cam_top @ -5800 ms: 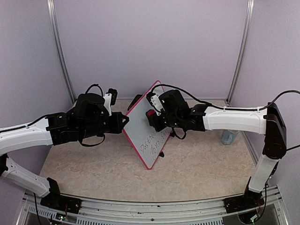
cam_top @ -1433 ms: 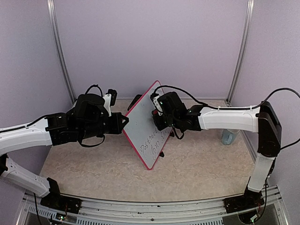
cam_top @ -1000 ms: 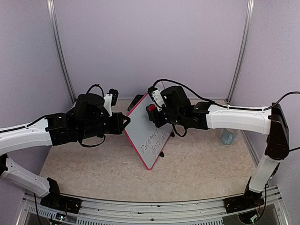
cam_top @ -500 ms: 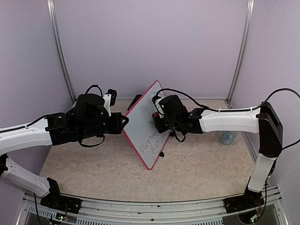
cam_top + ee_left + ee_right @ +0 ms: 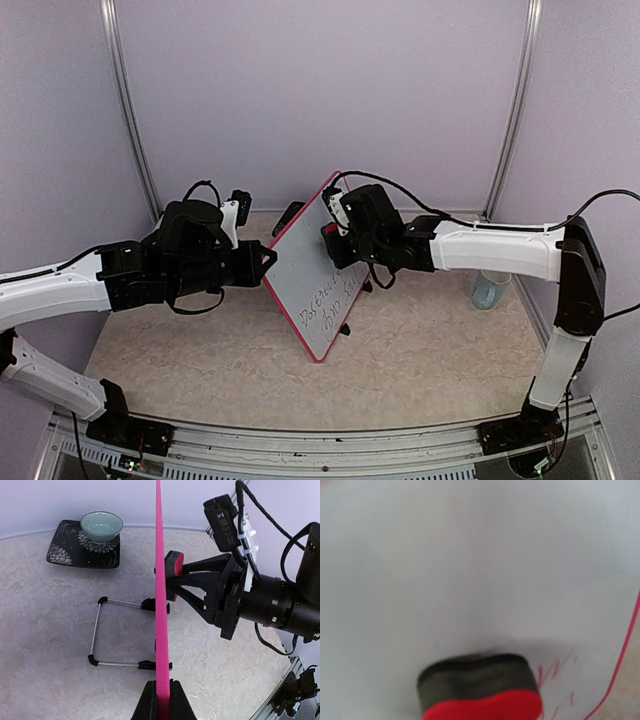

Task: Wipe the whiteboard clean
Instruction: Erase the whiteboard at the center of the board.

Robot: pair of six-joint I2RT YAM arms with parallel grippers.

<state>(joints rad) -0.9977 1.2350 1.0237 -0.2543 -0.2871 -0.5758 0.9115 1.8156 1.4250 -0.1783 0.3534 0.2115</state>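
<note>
Whiteboard (image 5: 305, 275) edge clamped in left fingers (image 5: 146, 704); right fingers (image 5: 194, 589), arm outstretched, grip eraser (image 5: 173, 566), apparently touching it.

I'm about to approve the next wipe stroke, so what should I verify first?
1. Left gripper clamped on the whiteboard edge: ok.
2. Right gripper holding the eraser: ok.
3. Eraser pad against the board face: ok, it looks to be touching.
4. Board wiped clean: not ok, handwriting covers the lower part.
5. Bowl out of the stroke's way: ok, it sits behind the board.
</note>
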